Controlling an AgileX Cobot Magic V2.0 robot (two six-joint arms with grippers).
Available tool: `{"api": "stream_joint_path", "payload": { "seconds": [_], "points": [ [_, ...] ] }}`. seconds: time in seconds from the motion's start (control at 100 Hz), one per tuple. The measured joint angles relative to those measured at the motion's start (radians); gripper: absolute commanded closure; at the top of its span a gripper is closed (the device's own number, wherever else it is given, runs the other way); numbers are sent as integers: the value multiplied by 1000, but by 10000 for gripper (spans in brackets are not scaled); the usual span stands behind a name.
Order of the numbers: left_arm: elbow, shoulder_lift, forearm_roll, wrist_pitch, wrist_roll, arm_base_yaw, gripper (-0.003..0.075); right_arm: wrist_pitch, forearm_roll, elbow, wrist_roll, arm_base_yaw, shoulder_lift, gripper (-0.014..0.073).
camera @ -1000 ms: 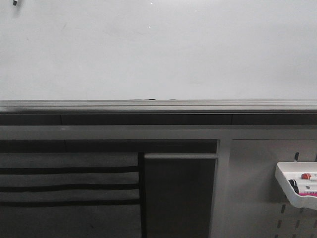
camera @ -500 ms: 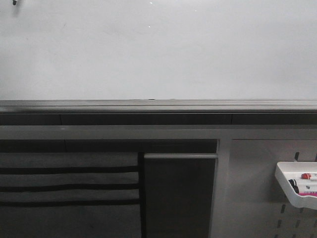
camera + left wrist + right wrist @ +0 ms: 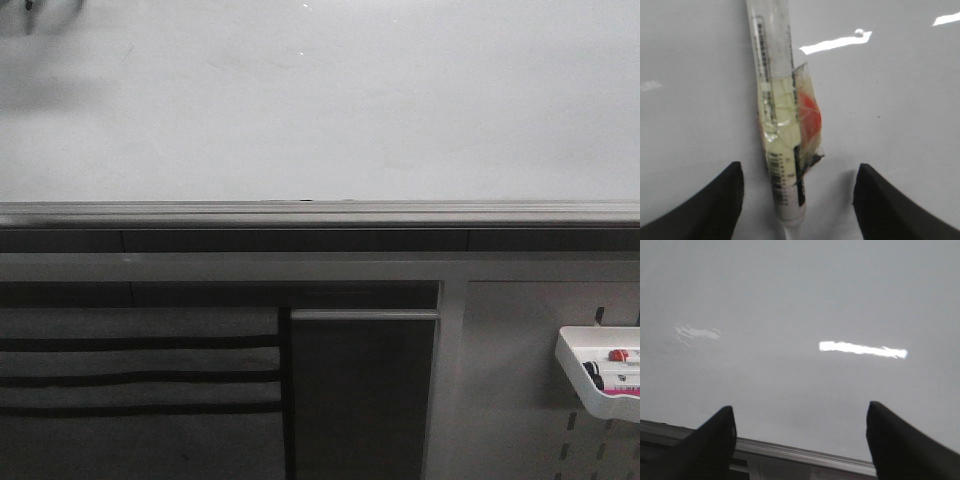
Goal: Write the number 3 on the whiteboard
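The whiteboard (image 3: 320, 110) fills the upper front view, glossy white with faint smudges. No number 3 shows on it. A white marker (image 3: 777, 115) with a barcode label and crinkled clear tape over red lies on the whiteboard (image 3: 900, 100). My left gripper (image 3: 800, 167) is open, with one finger on each side of the marker and not touching it. My right gripper (image 3: 800, 407) is open and empty over the whiteboard (image 3: 790, 305) near its edge rail (image 3: 805, 455).
The dark grey edge rail (image 3: 320, 212) runs along the board's near side. Below it are a grey pegboard panel (image 3: 520, 400) and a hanging white tray (image 3: 600, 375) holding markers. A dark shape (image 3: 30, 4) sits at the front view's top left corner.
At the top left of the front view a dark blur has come in and a soft shadow has spread on the board under it. Nothing else has moved.
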Motion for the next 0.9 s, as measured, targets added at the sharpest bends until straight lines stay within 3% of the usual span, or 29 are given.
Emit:
{"api": "stream_joint_path", "payload": {
  "seconds": [0.9],
  "points": [
    [-5, 15, 1, -15, 0, 7, 630, 0, 0, 0, 0, 0, 0, 104]
  ]
}}
